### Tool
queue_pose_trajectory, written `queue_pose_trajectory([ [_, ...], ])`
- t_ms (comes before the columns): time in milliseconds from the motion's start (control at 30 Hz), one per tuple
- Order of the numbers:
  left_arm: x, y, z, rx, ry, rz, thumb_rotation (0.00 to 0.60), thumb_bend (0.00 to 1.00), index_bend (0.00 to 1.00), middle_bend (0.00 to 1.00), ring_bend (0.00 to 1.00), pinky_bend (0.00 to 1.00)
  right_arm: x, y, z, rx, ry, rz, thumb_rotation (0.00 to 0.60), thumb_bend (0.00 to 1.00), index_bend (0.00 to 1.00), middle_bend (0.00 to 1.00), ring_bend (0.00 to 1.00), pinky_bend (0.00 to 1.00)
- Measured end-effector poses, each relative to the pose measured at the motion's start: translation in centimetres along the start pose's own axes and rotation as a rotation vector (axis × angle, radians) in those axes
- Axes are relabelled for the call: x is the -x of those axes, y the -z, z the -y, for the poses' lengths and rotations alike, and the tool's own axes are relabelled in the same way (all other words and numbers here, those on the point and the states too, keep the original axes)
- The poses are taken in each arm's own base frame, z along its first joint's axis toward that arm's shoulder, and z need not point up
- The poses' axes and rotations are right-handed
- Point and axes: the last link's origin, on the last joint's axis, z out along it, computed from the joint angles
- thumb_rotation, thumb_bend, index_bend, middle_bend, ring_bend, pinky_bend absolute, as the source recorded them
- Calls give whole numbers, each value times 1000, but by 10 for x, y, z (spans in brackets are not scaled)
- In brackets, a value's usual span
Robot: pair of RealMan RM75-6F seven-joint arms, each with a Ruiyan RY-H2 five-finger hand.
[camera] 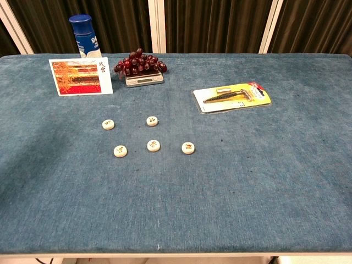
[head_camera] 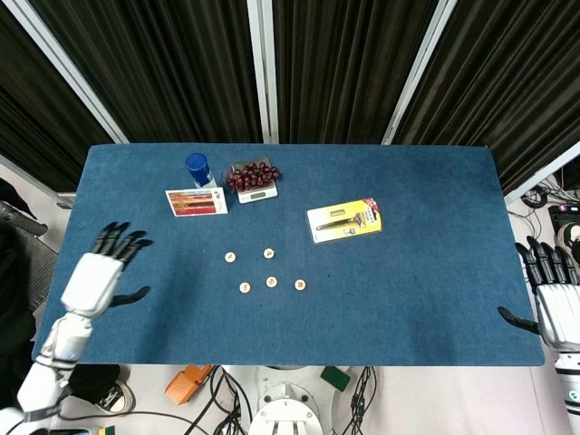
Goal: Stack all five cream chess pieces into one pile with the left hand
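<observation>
My left hand (head_camera: 94, 275) hung over the near left part of the blue table (head_camera: 408, 290), fingers spread apart and holding nothing, well to the left of the pieces I was meant to gather. My right hand (head_camera: 555, 304) sat off the right edge of the table, its fingers apart too and nothing in it. Neither hand showed in the chest view. The five cream chess pieces lay flat and separate near the middle of the cloth, none touching another and none stacked. Two made a far row: the far-left piece (camera: 108, 124) and the far-right piece (camera: 152, 121). Three made a near row: the near-left piece (camera: 120, 150), the middle piece (camera: 154, 145) and the near-right piece (camera: 188, 147). Each showed a dark mark on its top face that I could not read. Behind them, toward the far left of the table, a picture card (camera: 80, 77) stood tilted, with a blue-capped bottle (camera: 83, 34) just behind it. Beside the card to the right, a bunch of dark red grapes (camera: 139, 61) lay on a small silver scale (camera: 144, 79). Farther right, apart from the pieces, a yellow blister pack (camera: 232, 97) lay flat with a dark tool sealed inside. Black curtains (head_camera: 344, 63) hung behind the table.
</observation>
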Motion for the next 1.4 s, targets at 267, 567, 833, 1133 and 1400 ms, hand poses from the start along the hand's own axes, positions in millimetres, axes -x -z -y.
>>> queue_pose_trajectory([
  [267, 33, -67, -47, 127, 30, 130, 600, 259, 306, 179, 70, 0, 5, 4, -3, 16, -8, 16, 600, 153, 0, 24, 0, 37],
  [567, 86, -114, -73, 75, 58, 259, 600, 258, 370, 180, 51, 0, 3, 4, -6, 36, -3, 10, 600, 153, 0, 24, 0, 37],
  [833, 110, -129, -77, 28, 31, 281, 600, 277, 397, 180, 43, 0, 4, 2, -6, 41, -2, 14, 600, 153, 0, 24, 0, 37],
  [1133, 125, -134, -75, -17, 23, 305, 600, 299, 425, 180, 37, 0, 7, 1, -8, 50, -4, 21, 600, 153, 0, 24, 0, 37],
  [1400, 131, -138, -77, -20, 20, 319, 600, 332, 458, 180, 31, 0, 7, 0, -9, 56, -2, 24, 600, 153, 0, 24, 0, 37],
])
